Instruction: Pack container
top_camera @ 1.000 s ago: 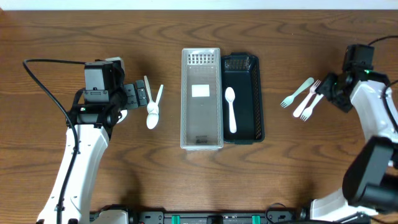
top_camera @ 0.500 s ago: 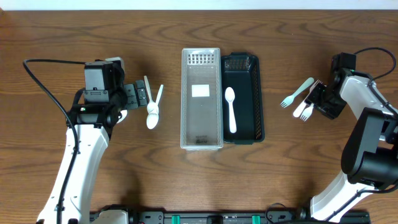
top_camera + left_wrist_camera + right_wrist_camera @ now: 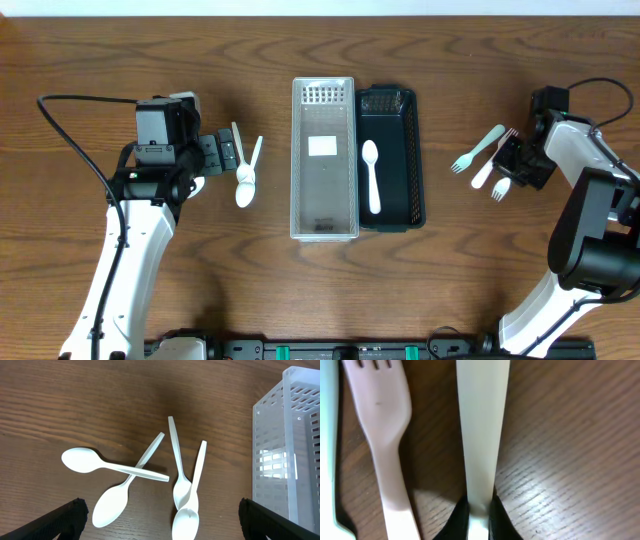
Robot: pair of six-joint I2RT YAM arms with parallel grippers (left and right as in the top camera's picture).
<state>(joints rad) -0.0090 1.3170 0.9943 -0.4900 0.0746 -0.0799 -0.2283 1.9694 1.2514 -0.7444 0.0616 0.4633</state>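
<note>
Looking overhead, one spoon (image 3: 371, 176) lies in the black container (image 3: 413, 150); most packing looks undone. Left wrist: left end effector (image 3: 162, 516) gapes empty, four loose spoons (image 3: 131, 472) just ahead. Right wrist: right end effector (image 3: 479, 512) pinches a fork handle (image 3: 480, 435).

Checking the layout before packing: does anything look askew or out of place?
Nothing is spilled or damaged. One untidy spot is the spoons left of the clear container: four lie loose on the table, two crossed and two overlapping, not lined up. The black tray holds one spoon, lying straight.
</note>
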